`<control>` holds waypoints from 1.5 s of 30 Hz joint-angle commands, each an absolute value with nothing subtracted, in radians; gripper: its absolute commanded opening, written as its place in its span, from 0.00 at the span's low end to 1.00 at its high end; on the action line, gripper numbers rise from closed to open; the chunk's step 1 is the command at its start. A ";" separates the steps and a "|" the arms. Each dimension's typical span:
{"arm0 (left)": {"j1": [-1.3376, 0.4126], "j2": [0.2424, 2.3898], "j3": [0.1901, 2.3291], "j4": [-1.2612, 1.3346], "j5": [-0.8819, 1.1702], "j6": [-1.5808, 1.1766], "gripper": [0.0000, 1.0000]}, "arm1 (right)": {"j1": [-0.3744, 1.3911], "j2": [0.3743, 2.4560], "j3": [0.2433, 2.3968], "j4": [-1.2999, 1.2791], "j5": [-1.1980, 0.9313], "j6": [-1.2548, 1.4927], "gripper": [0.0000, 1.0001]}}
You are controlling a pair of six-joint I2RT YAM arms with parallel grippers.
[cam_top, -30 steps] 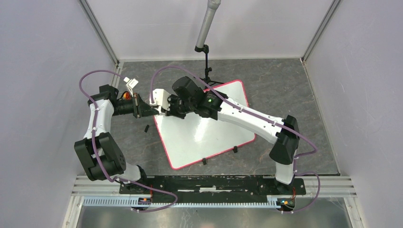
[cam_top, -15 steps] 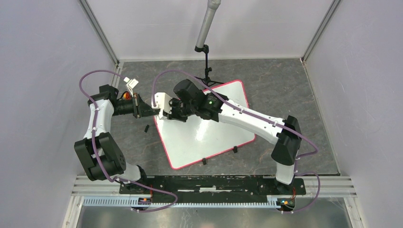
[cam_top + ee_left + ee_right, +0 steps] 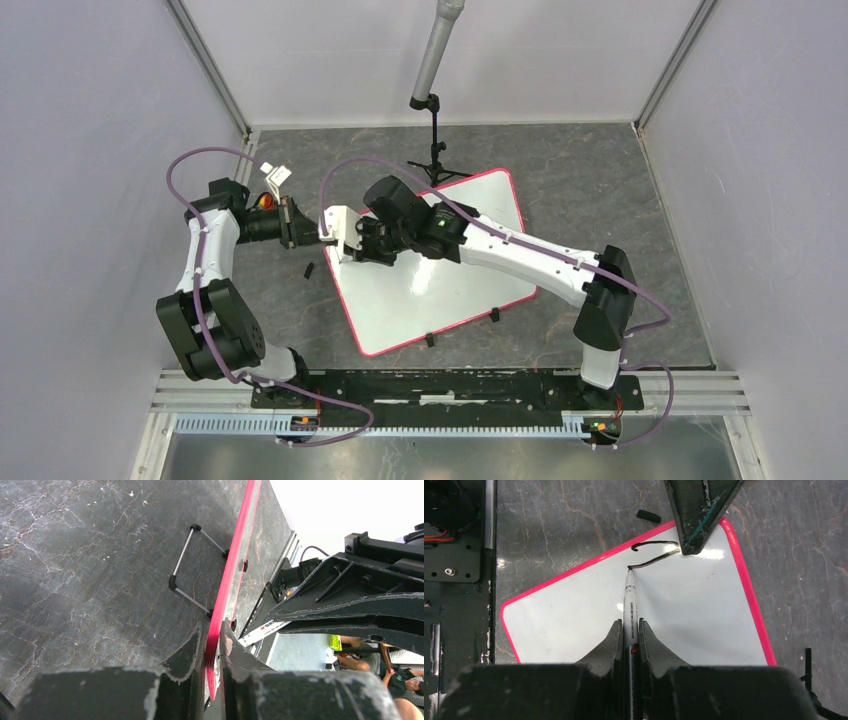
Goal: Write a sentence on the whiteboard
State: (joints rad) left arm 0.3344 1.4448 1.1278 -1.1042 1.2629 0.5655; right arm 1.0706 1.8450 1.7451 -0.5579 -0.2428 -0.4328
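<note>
The whiteboard [image 3: 440, 285] lies tilted on the dark table, white with a pink-red rim. My left gripper [image 3: 318, 238] is shut on the rim at its left corner; the left wrist view shows the rim [image 3: 232, 570] edge-on between my jaws [image 3: 213, 630]. My right gripper [image 3: 352, 245] is shut on a grey marker [image 3: 630, 605], whose tip touches the board [image 3: 574, 625]. Of the sentence, only a short curved black stroke [image 3: 654, 550] shows, beside the left gripper's finger [image 3: 696, 510].
A black marker cap [image 3: 309, 270] lies on the table left of the board, also in the right wrist view [image 3: 648, 515]. A small tripod [image 3: 434, 150] stands behind the board. Black clips [image 3: 494, 315] sit on its near edge. A wire stand [image 3: 190, 565] lies underneath.
My right gripper has moved a little toward my near side and down with the marker, over the board's left corner. The left arm and the board have not moved.
</note>
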 commanded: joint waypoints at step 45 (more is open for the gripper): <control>0.340 1.418 1.135 -1.107 1.275 0.600 0.03 | 1.059 1.798 1.738 -0.521 -0.229 -0.401 0.00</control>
